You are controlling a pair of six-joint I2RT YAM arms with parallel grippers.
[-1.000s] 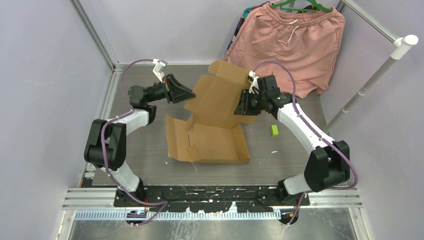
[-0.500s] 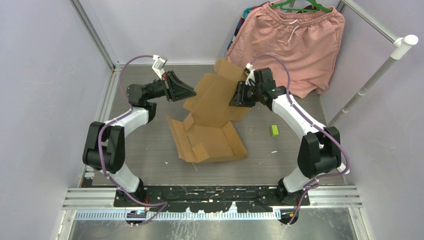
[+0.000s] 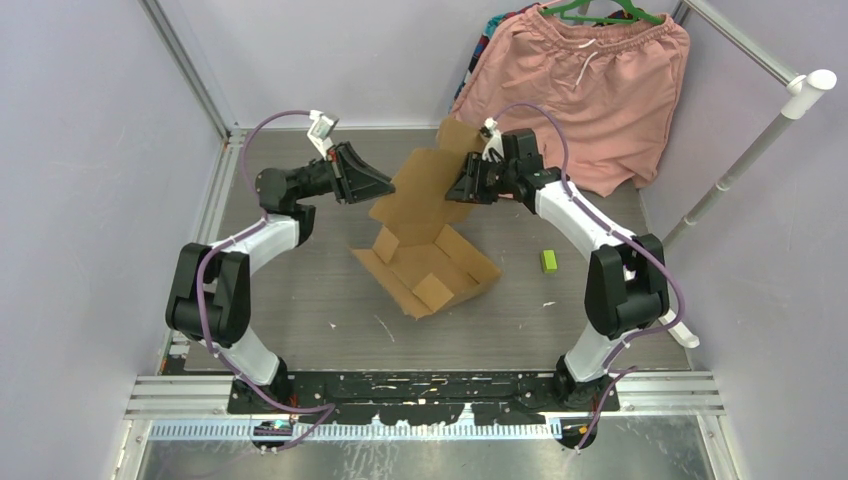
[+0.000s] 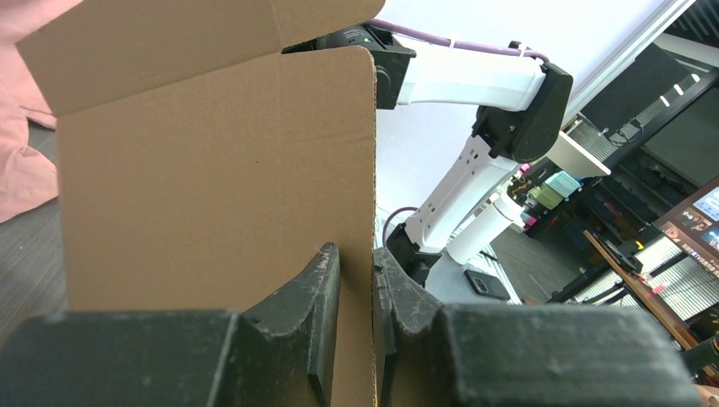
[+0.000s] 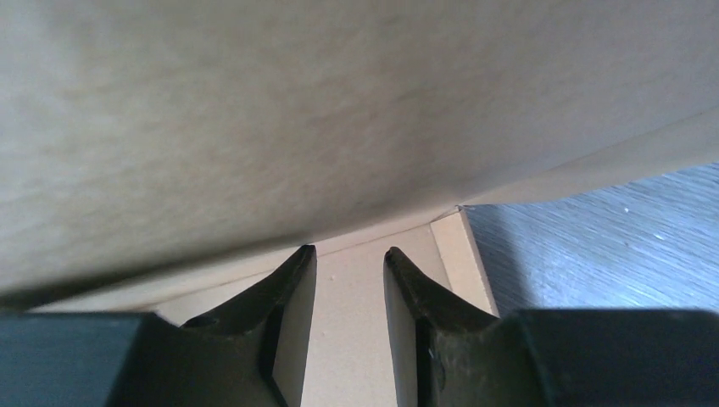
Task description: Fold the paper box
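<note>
The box (image 3: 425, 215) is half-raised in the middle of the desk (image 3: 300, 300) — its lower part rests on the surface and a tall panel tilts up between the two arms. The left tool (image 4: 356, 259) is clamped on that panel's side edge. The right tool (image 5: 348, 259) has its fingers parted with nothing between them, tips just under the panel. For a clean crease, I'd hold the edge firm on the left and push along the fold line with the right, not at a corner — otherwise the sheet may skid. The box holds nothing, its walls partly folded up
</note>
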